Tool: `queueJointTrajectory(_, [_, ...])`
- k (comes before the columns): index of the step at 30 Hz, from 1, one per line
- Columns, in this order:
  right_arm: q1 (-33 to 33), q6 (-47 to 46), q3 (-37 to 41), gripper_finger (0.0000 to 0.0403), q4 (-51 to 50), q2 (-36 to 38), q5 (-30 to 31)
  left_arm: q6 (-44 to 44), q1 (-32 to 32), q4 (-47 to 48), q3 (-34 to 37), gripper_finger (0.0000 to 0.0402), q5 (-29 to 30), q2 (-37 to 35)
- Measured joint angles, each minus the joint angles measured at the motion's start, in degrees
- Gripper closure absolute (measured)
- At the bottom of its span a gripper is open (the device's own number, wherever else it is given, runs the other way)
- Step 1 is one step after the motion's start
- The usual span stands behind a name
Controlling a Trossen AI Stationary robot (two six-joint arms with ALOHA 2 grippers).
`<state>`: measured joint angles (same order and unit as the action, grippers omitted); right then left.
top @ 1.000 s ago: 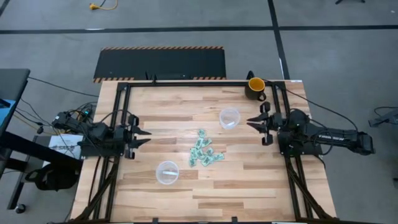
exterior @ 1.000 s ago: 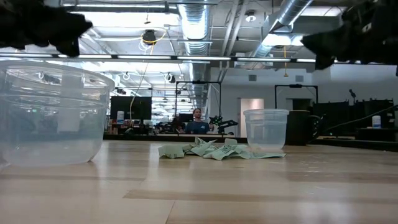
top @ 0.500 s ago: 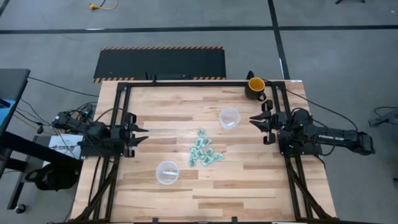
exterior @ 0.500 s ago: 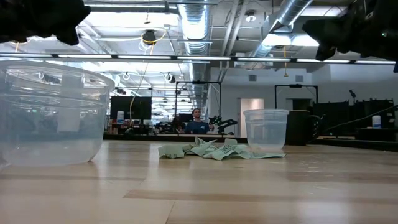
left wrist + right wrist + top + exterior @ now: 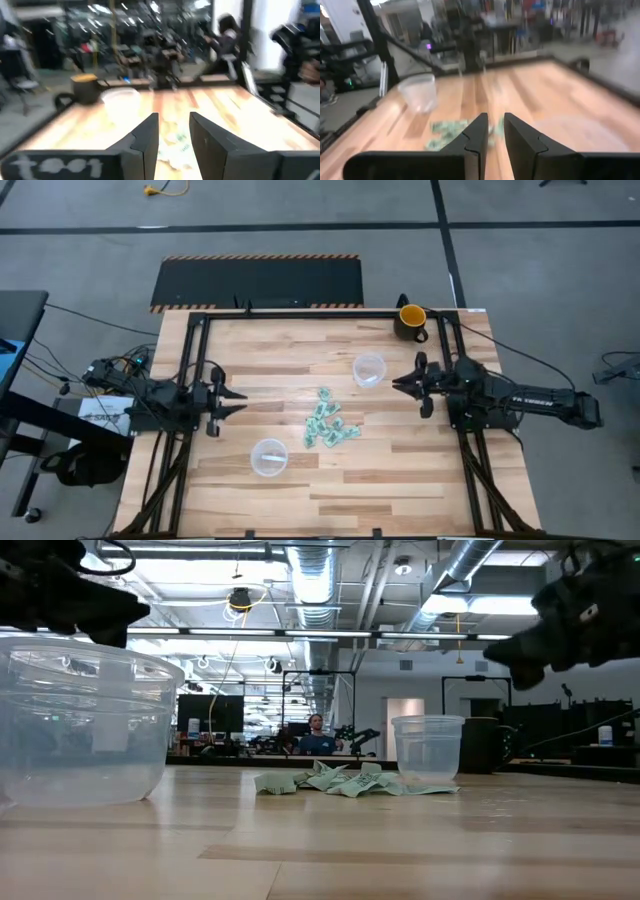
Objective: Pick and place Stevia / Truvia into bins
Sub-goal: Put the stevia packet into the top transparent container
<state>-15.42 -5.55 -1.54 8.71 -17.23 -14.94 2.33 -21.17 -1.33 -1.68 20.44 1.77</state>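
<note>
A: Where is the left gripper (image 5: 232, 397)?

B: It hangs above the left side of the wooden table (image 5: 400, 470), just in from the dark rail at that edge. Its two fingers (image 5: 145, 137) sit close, with only a thin gap between them. They hold nothing.

A: And the right gripper (image 5: 398, 380)?

B: It is on the other side, up in the air too, pointing in toward the middle. Its fingers (image 5: 476, 131) are almost together, with a small slit between them. Nothing is in them.

A: Where are the green packets?

B: The Stevia packets (image 5: 328, 421) lie in a loose pile in the middle of the table, between the two grippers. From the left gripper they are straight ahead, well apart from it, with bare wood in between. From the right gripper they are ahead and off to one side.

A: And the cups?

B: One clear cup (image 5: 369, 369) stands right in front of the right gripper, near its tips but not touching. The other clear cup (image 5: 269, 457) is ahead of the left gripper and off to the side, closer to the front edge of the table. Both stand upright. I cannot tell if anything is in them.

A: Is there room to move?

B: Yes. There is a wide bare strip along the front edge, and more by the back edge. A dark mug (image 5: 411, 319) with yellow inside stands at the back corner, behind the right gripper, beside the frame.
</note>
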Motion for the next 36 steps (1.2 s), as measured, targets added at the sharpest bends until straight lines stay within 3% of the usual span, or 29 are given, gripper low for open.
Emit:
queueJointTrajectory(9, [1.4,0.3,-0.1,0.0346,-5.4,0.0,-0.2,-6.2,0.0,9.3,-6.4,0.0303,-2.3,4.5])
queueJointTrajectory(17, [6.1,3.4,-6.6,0.0346,-6.5,-3.5,0.8,-4.2,0.0,12.7,-17.1,0.0303,-3.6,15.3])
queueJointTrajectory(27, [9.4,5.3,-19.0,0.0346,-10.7,-17.8,9.0,3.9,0.0,15.3,-30.7,0.0303,-3.5,33.7])
queueJointTrajectory(33, [9.8,1.7,-25.6,0.0346,-14.6,-28.3,8.4,5.5,0.0,15.9,-35.2,0.0303,-3.5,41.8])
queueJointTrajectory(36, [11.4,4.4,-28.6,0.0346,-19.9,-33.7,7.2,5.6,0.0,15.2,-35.6,0.0303,-3.6,44.5])
